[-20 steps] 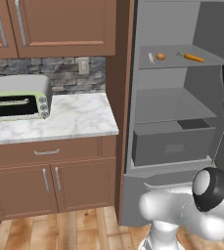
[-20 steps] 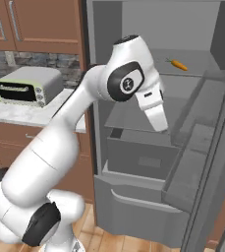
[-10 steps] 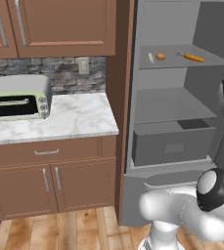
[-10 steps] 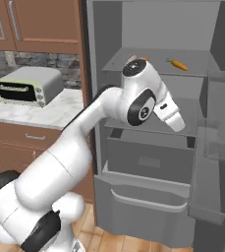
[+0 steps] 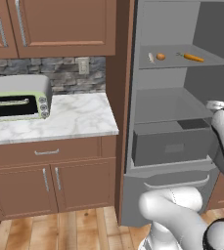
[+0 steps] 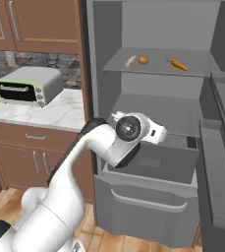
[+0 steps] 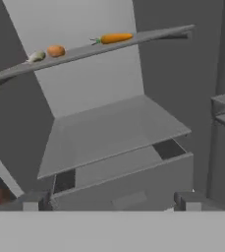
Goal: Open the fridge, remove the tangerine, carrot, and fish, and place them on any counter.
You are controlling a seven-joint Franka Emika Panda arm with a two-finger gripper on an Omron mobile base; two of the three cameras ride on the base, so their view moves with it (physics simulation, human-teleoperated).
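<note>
The fridge [image 5: 182, 122] stands open, flat grey inside, with two plain shelves above one boxy drawer. On the top shelf lie three things in a row: one small pale fish [image 6: 130, 61] at 9 o'clock, one round orange tangerine [image 6: 143, 60] just beside it, and one tapered carrot [image 6: 179, 65] at 3 o'clock, apart from them. The gripper [image 7: 111, 202] is spread wide and empty. One veined marble counter [image 5: 79, 119] carries one rounded toaster oven [image 5: 18, 97].

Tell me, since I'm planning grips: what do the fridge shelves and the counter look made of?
Fridge shelves: flat matte grey, probably plastic or painted metal, no gloss or see-through. Counter: white with grey veins, looks like polished marble.
</note>
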